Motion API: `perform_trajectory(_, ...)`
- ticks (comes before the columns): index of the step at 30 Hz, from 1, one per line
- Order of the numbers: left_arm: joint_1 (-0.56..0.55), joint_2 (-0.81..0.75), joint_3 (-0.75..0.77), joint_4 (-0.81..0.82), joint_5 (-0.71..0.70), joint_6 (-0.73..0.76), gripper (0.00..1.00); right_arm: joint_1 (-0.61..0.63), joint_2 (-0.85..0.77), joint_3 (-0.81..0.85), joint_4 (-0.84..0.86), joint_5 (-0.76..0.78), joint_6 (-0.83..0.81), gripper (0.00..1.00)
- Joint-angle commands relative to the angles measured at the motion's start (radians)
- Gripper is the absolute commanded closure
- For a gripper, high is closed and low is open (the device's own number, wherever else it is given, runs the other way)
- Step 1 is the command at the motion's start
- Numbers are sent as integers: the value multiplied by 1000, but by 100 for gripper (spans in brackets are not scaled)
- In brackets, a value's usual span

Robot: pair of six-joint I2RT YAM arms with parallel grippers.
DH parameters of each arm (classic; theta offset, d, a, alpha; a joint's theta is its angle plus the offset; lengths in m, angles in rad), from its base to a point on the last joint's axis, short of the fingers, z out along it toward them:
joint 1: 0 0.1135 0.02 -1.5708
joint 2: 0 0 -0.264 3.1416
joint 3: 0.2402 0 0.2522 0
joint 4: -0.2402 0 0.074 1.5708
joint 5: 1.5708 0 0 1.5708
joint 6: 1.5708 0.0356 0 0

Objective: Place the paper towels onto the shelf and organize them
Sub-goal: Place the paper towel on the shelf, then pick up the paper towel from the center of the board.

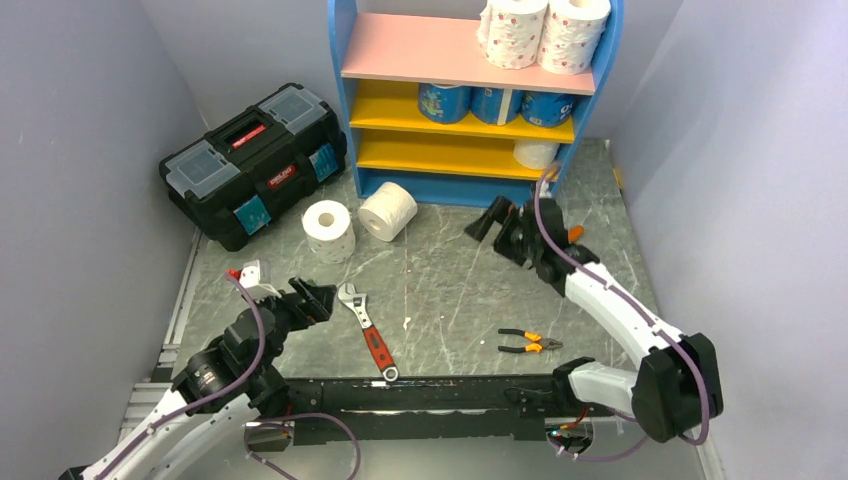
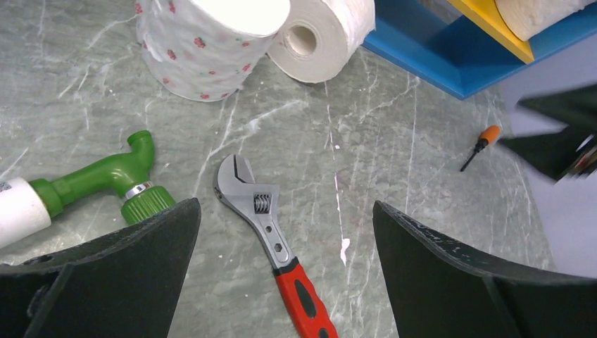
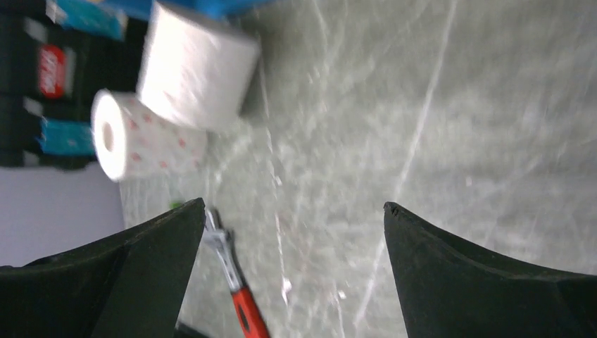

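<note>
1. Top external view: left gripper (image 1: 318, 297), farthest from the blue-framed shelf (image 1: 450, 190), gapes wide and empty; right gripper (image 1: 492, 221), nearer it, is equally wide and empty.
2. Before the shelf's left foot sit a pink-dotted upright paper roll (image 1: 328, 229) and a plain white lying roll (image 1: 388, 210).
3. Probably best: grasp the plain roll across its sides, then seat it on the shelf's lowest yellow board (image 1: 430, 152).
</note>
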Motion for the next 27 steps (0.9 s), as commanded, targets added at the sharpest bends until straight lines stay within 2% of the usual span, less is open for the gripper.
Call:
perform_trajectory(1, -3, -25, 13, -24, -34, -47, 1, -7, -87, -266, 349, -283, 80, 1)
perform_trajectory(3, -4, -33, 8, -27, -34, -58, 1, 33, -104, -316, 414, -273, 31, 1)
perform_trajectory(9, -4, -27, 17, 21, -73, -52, 1, 179, -73, -228, 163, -7, -160, 0)
perform_trajectory(12, -4, 104, 99, 10, -65, -41, 1, 213, -48, -199, 83, 140, -155, 0)
perform_trajectory(14, -1, 237, 187, -48, -72, -51, 1, 213, -41, -205, 67, 173, -140, 0)
perform_trajectory(18, 63, 419, 324, -112, -47, -50, 1, 198, -42, -250, 106, 137, -105, 1)
perform_trajectory(24, 355, 440, 295, -12, 222, -21, 1, 143, -44, -321, 193, -61, -90, 1)
perform_trajectory(27, 427, 463, 311, -28, 259, -20, 1, 141, -79, -353, 221, -84, -87, 0)
